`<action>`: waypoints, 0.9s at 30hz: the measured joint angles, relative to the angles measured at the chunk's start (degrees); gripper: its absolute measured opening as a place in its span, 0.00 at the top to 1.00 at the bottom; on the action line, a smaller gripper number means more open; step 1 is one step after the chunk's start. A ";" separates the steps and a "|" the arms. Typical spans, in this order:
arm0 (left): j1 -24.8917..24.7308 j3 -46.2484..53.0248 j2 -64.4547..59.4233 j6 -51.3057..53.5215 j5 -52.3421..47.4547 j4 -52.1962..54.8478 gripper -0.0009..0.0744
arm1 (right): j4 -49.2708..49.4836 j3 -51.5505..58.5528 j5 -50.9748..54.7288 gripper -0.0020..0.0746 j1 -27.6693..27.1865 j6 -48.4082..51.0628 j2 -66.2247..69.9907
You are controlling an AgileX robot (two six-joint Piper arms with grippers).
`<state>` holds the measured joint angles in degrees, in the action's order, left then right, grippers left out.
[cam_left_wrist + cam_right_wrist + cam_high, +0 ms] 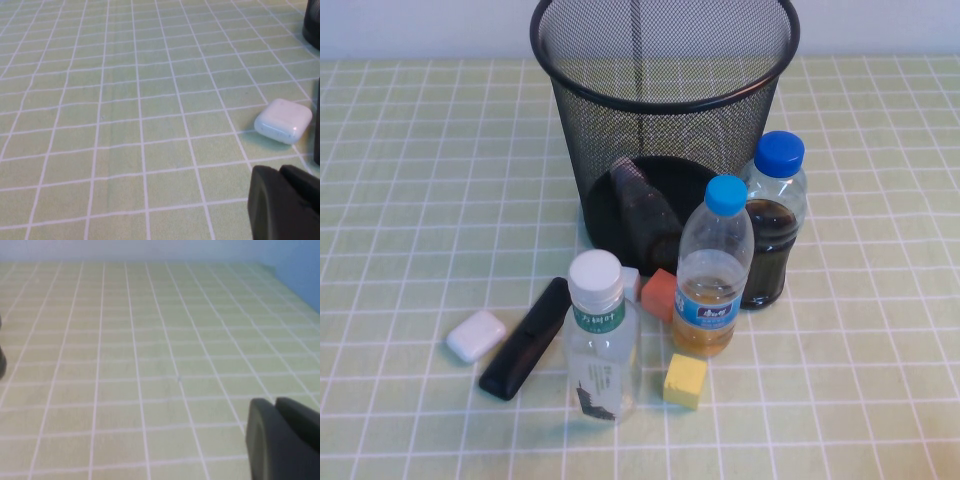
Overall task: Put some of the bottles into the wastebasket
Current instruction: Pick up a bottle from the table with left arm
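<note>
One bottle lies inside the wastebasket (665,110); three stand on the table (410,180).

The wastebasket is set at the table's far edge, a dark bottle (645,215) seen tilted through its mesh. The green-labelled bottle (602,340) stands upright toward the near edge, beside a black remote (526,338) and white case (283,120). Left end effector (285,202) and right end effector (282,437) are held low over bare table; both are shut and empty.

black mesh wastebasket (665,90), green-checked tablecloth (410,200)
</note>
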<state>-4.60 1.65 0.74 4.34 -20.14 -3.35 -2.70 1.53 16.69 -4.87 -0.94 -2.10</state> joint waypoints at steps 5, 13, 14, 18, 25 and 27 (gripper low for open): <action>0.00 0.00 0.00 0.00 0.00 0.00 0.99 | 0.00 0.00 1.87 0.98 0.00 0.00 0.00; 0.00 0.00 0.00 0.00 0.00 0.00 0.99 | 0.00 0.00 1.87 0.98 0.00 0.00 0.00; 0.00 0.00 0.00 0.00 0.00 0.00 0.99 | 0.00 0.00 1.87 0.98 0.00 0.00 0.00; 0.00 0.00 0.00 0.00 0.00 0.00 0.99 | 0.00 0.00 1.87 0.98 0.00 0.00 0.00; 0.00 0.00 0.00 0.00 0.00 0.00 0.99 | 0.00 0.00 1.87 0.98 0.00 0.00 0.00; 0.00 0.00 0.00 0.00 0.00 0.00 0.99 | 0.00 0.00 1.87 0.98 0.00 0.00 0.00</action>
<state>-4.60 1.65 0.74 4.34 -20.14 -3.35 -2.70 1.53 18.56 -4.87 -0.94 -2.10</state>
